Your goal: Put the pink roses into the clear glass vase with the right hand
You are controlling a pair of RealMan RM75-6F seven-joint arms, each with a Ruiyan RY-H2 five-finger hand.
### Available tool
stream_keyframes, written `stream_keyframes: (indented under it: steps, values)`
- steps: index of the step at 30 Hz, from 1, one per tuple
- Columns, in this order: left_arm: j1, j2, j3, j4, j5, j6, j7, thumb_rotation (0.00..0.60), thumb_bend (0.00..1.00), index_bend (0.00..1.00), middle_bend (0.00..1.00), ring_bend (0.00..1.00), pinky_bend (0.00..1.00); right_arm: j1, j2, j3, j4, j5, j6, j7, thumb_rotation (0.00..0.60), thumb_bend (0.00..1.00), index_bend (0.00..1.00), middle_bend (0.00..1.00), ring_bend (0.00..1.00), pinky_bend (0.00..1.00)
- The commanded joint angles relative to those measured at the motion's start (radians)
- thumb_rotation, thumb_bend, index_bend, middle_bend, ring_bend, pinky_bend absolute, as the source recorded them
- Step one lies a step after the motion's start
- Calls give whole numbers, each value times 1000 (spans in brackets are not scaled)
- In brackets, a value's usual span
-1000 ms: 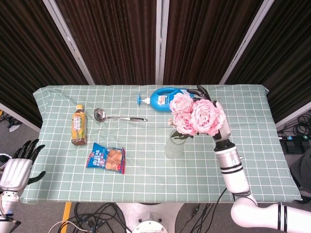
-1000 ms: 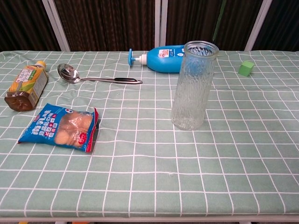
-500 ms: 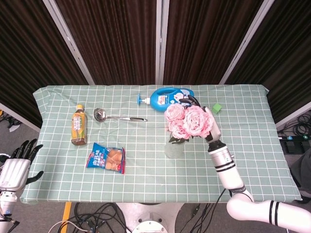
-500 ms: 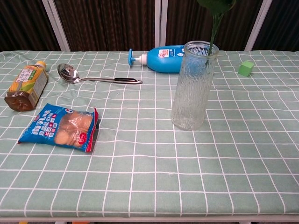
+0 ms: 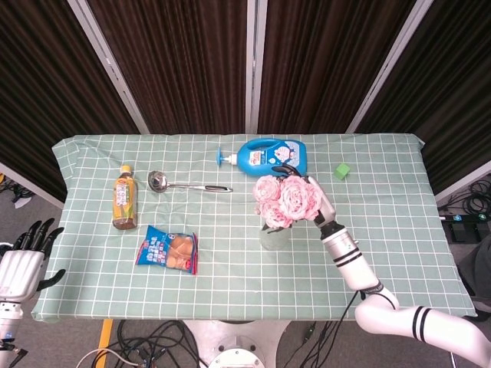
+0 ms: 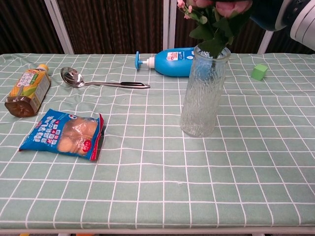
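The pink roses [image 5: 282, 199] hang directly over the clear glass vase [image 5: 273, 234], blooms covering its mouth in the head view. In the chest view the green stems and leaves [image 6: 214, 34] dip into the top of the vase [image 6: 203, 93], which stands upright on the checked cloth. My right hand [image 5: 317, 205] grips the bunch from the right side, mostly hidden behind the blooms; its dark palm [image 6: 267, 11] shows at the chest view's top right. My left hand [image 5: 20, 265] hangs off the table's left front corner, fingers spread, holding nothing.
A blue pump bottle [image 5: 265, 156] lies behind the vase. A steel ladle [image 5: 184, 185], a tea bottle [image 5: 124, 198] and a blue snack bag [image 5: 169, 250] lie to the left. A green cube [image 5: 342, 171] sits at the right rear.
My right hand has come down and to the left with the roses, and their stems have gone into the vase mouth. The left hand has hardly shifted.
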State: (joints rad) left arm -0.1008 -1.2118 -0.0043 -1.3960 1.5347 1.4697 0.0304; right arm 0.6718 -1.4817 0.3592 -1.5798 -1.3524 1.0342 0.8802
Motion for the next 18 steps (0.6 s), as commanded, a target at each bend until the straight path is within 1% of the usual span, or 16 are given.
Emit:
stream_keyframes:
  steps: [1,6,9,12,14,16,18]
  values:
    - [0,-1,1,1,2,-1,1,600,176,149,22,0,192,6,-14,-15,24,-11,-11,31,600,108,656,497,130,0]
    - [2,-3,2,3,1,1,-3,600,177,149,22,0,192,8,-19,-28,46,-31,-12,65,600,96,638,480,119,0]
    - [2,-3,3,6,0,-1,-6,600,176,149,22,0,191,7,-15,-37,50,-48,-3,65,600,50,602,454,98,0]
    - [2,-5,4,7,0,-3,-11,600,177,149,22,0,191,6,-5,-51,48,-65,0,62,600,3,458,391,42,0]
    - [2,-7,4,9,0,-4,-11,600,176,149,22,0,192,7,9,-63,43,-77,-11,81,600,0,269,270,5,0]
    - [1,-8,4,8,-1,-6,-8,600,176,149,22,0,192,7,20,-69,40,-85,-16,106,600,0,154,195,0,0]
    - [1,-8,5,7,0,-6,-5,600,177,149,22,0,192,6,24,-77,47,-96,-10,105,600,0,77,148,0,0]
